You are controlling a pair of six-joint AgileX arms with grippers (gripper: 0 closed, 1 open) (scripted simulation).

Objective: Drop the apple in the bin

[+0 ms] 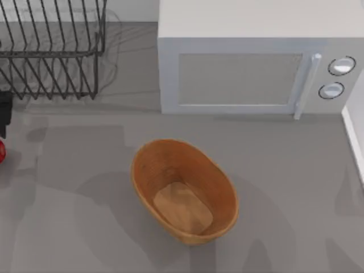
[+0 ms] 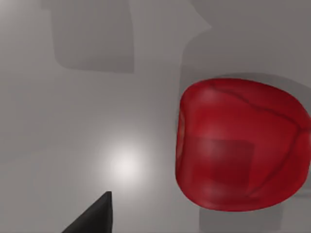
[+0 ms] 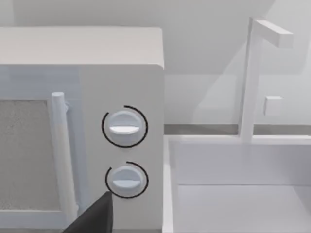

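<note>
The apple [image 2: 240, 145], round and bright red, lies on the grey table close under my left gripper [image 2: 155, 228]. One dark fingertip [image 2: 97, 218] stands beside it, apart from it, and the gripper is open with nothing held. In the top view the apple [image 1: 1, 152] peeks in at the far left edge, just below a black part of my left arm [image 1: 3, 111]. The bin [image 1: 183, 190], an oval orange-brown ribbed basket, stands at the table's middle, well to the right of the apple. My right gripper [image 3: 155, 228] is parked, open, facing the microwave.
A black wire rack [image 1: 51, 48] stands at the back left. A white microwave [image 1: 256, 62] fills the back right, its dials [image 3: 124, 127] showing in the right wrist view. A white sink [image 3: 238, 194] with a faucet lies beside it at the right.
</note>
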